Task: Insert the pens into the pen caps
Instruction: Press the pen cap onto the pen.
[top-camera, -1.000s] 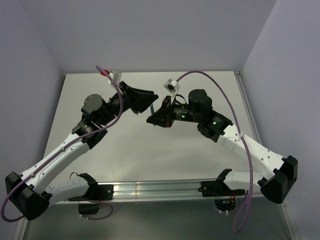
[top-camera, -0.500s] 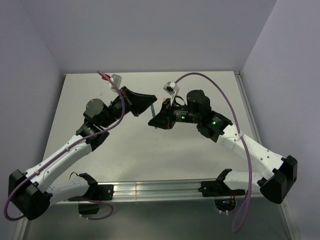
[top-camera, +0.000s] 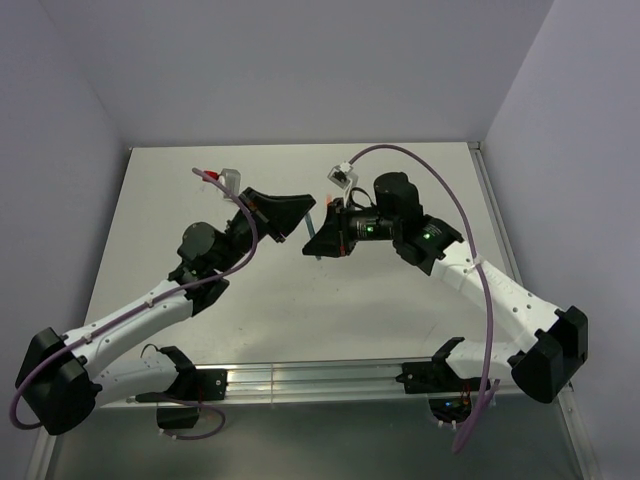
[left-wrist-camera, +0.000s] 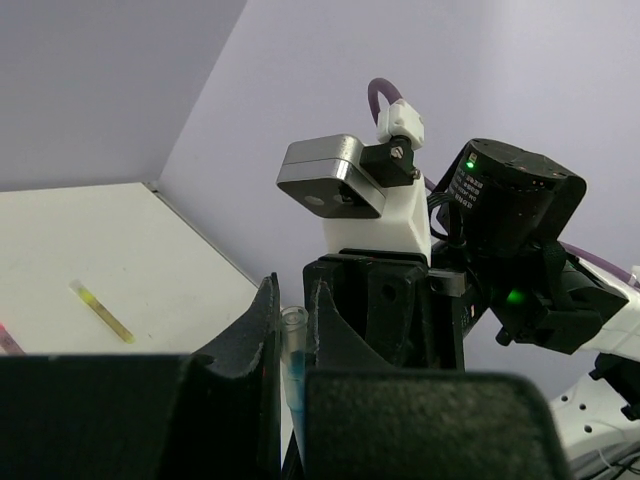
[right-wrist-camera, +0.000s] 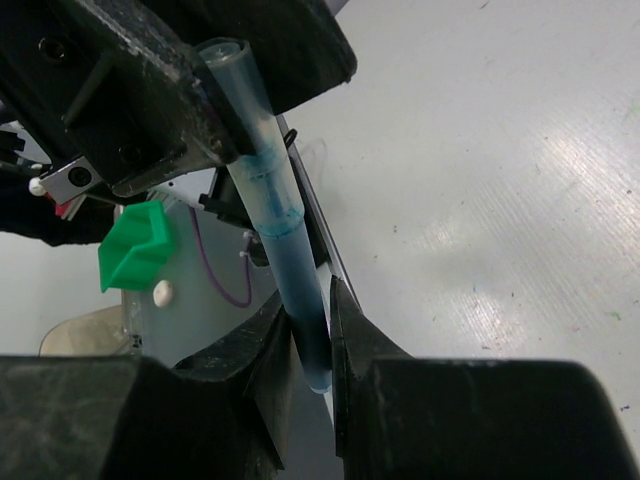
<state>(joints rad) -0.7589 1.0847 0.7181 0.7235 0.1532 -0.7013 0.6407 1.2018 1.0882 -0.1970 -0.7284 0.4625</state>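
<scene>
A blue pen (right-wrist-camera: 290, 260) is held in the air between my two grippers, its tip inside a pale blue pen cap (right-wrist-camera: 245, 100). My right gripper (right-wrist-camera: 310, 295) is shut on the pen's rear end. My left gripper (left-wrist-camera: 292, 300) is shut on the cap (left-wrist-camera: 293, 325), whose round end sticks out past the fingertips. In the top view the left gripper (top-camera: 303, 212) and right gripper (top-camera: 313, 243) meet nose to nose above the middle of the table, with the pen (top-camera: 313, 222) a thin blue line between them.
A yellow pen (left-wrist-camera: 103, 312) lies on the white table (left-wrist-camera: 60, 240) behind the grippers. A pink-red piece (left-wrist-camera: 5, 338) shows at the left edge. A small orange-red piece (top-camera: 327, 200) lies by the right gripper. Pale lavender walls enclose the table.
My left gripper has closed on the pen cap. Both arms have shifted slightly downward, with pen and cap still joined.
</scene>
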